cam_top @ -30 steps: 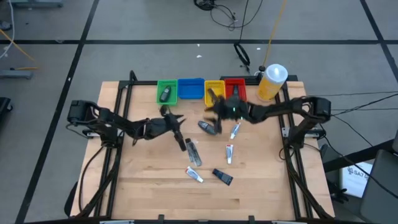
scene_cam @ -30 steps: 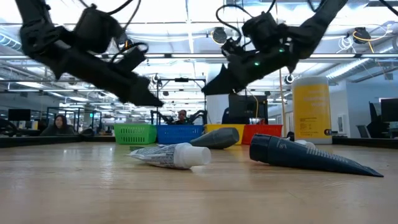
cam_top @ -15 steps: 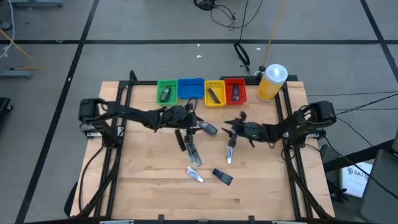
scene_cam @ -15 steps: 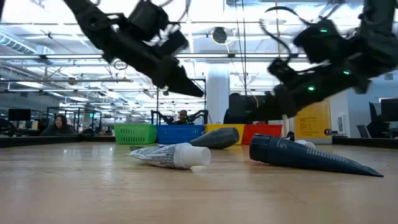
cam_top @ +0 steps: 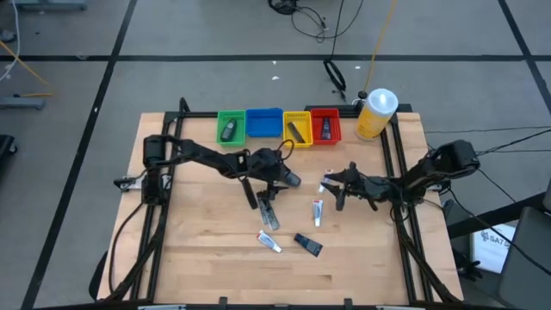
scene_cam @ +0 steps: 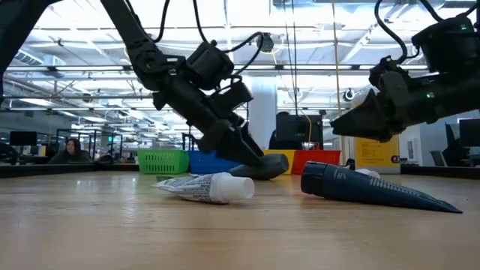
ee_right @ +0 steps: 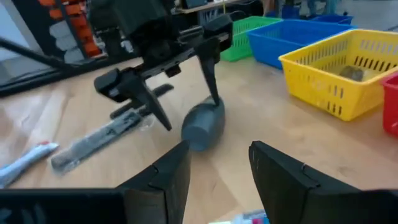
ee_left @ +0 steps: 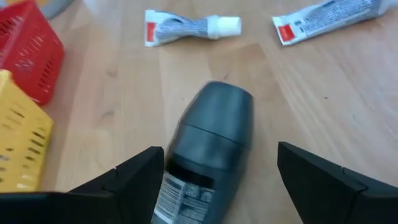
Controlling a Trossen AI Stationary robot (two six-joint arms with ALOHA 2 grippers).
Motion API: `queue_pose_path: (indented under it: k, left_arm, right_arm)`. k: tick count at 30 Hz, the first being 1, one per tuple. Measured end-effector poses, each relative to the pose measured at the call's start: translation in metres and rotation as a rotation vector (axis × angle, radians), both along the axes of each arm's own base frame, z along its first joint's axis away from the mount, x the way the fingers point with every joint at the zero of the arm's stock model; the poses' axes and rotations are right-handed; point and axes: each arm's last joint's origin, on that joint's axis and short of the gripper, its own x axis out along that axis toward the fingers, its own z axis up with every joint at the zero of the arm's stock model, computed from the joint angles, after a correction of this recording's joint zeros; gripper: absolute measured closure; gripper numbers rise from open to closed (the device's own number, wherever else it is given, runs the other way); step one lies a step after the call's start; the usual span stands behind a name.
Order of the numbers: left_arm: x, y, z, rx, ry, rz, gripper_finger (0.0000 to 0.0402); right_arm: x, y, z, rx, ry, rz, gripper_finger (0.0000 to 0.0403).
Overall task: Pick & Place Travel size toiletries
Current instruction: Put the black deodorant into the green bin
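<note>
Dark bottle (ee_left: 208, 146): stubby grey-black roll-on shape with a label strip, lying on the table (cam_top: 207, 267) just toward 6 o'clock of the yellow bin (cam_top: 296, 129).
Left gripper (cam_top: 282, 178): fingers spread wide, straddling the dark bottle without closing on it.
Right gripper (cam_top: 336, 188): jaws partly apart, empty, at 3 o'clock of the bottle, above a white tube (cam_top: 318, 212).
Change: half a second ago the left gripper sat narrower and higher; the right has drawn toward 3 o'clock.

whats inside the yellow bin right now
The yellow bin holds one dark item, lying slanted in the high view. The right wrist view shows it only as a dark shape over the rim, so what kind of toiletry it is cannot be told.
</note>
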Motion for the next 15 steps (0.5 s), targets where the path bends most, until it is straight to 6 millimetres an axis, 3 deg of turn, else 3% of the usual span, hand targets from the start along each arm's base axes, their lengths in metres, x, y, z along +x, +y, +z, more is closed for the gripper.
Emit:
queue_pose_path:
  k: [15]
  left_arm:
    - [-0.002,0.014,-0.007,-0.038,0.011,-0.06,0.0175]
  right_arm:
    - [0.001,0.002,-0.004,-0.036,0.053,-0.004,0.0248]
